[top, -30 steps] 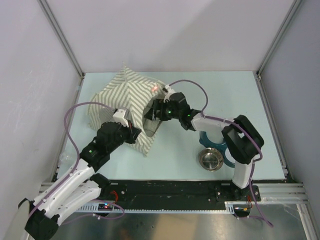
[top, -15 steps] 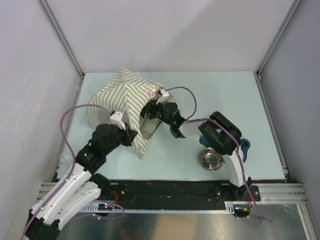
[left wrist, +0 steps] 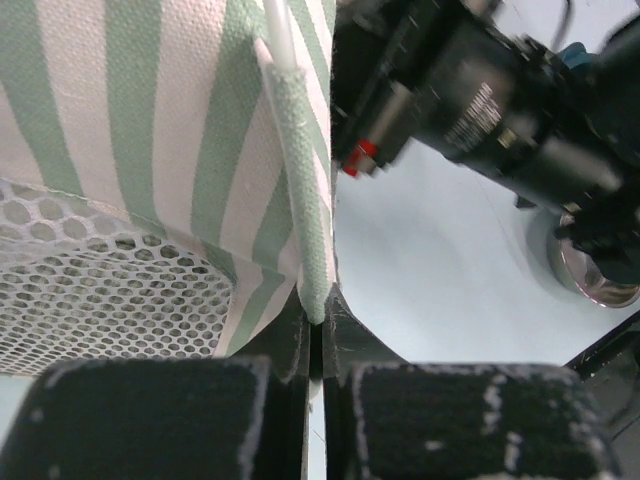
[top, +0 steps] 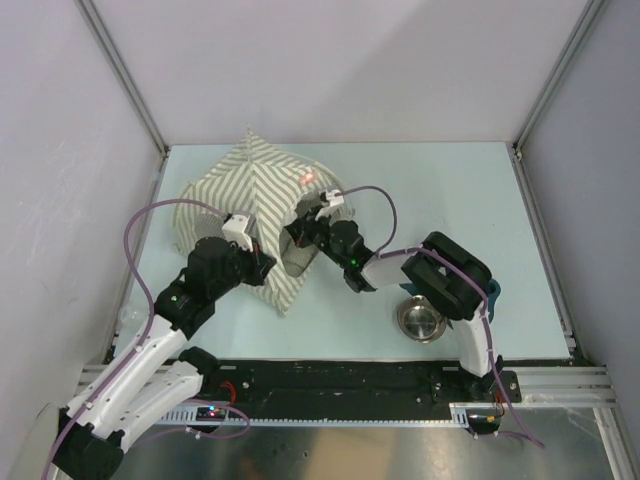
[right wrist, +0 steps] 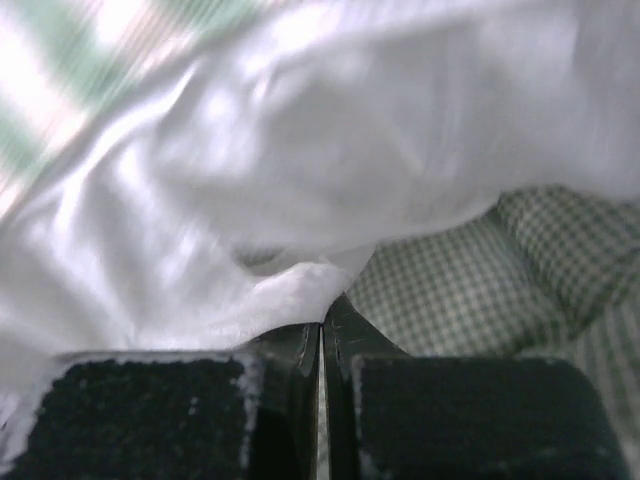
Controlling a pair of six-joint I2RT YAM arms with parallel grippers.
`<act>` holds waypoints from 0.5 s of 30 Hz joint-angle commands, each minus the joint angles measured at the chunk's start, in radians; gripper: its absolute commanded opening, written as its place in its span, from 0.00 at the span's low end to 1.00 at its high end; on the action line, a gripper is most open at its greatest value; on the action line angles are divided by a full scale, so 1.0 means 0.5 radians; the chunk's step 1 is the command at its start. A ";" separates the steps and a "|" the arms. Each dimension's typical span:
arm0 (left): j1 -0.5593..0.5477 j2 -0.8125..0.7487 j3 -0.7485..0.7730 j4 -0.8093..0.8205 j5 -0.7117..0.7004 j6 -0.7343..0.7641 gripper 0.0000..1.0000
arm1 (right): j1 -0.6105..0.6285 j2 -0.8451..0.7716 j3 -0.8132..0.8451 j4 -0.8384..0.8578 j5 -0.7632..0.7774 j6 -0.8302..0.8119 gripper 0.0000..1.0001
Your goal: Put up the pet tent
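The pet tent (top: 245, 195), olive-grey and white striped with a small pink-red mark (top: 308, 178), stands at the table's left middle. My left gripper (top: 266, 271) is at its front corner, shut on the green edge trim (left wrist: 305, 200) beside the grey mesh window (left wrist: 100, 290). My right gripper (top: 297, 236) reaches into the tent's opening. In the right wrist view its jaws (right wrist: 322, 325) are shut on a fold of the sheer white flap (right wrist: 250, 200). Checked fabric (right wrist: 470, 280) lies beyond the flap.
A metal bowl (top: 422, 320) sits near the front, right of the tent. A teal stand (top: 491, 292) is mostly hidden behind my right arm. Grey walls and metal posts close in the table on three sides.
My right gripper has pushed further left into the tent's opening and shut on the white flap. Its elbow folded back. The left gripper kept its hold on the trim.
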 commanded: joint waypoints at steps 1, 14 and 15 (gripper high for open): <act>0.049 0.034 0.084 -0.052 -0.065 0.064 0.00 | 0.070 -0.290 -0.279 0.174 0.145 -0.182 0.00; 0.099 0.047 0.042 -0.057 -0.103 0.122 0.01 | 0.058 -1.116 -0.343 -0.907 0.175 -0.467 0.00; 0.100 0.039 0.042 -0.055 -0.112 0.121 0.03 | 0.048 -1.157 -0.315 -1.002 0.141 -0.464 0.00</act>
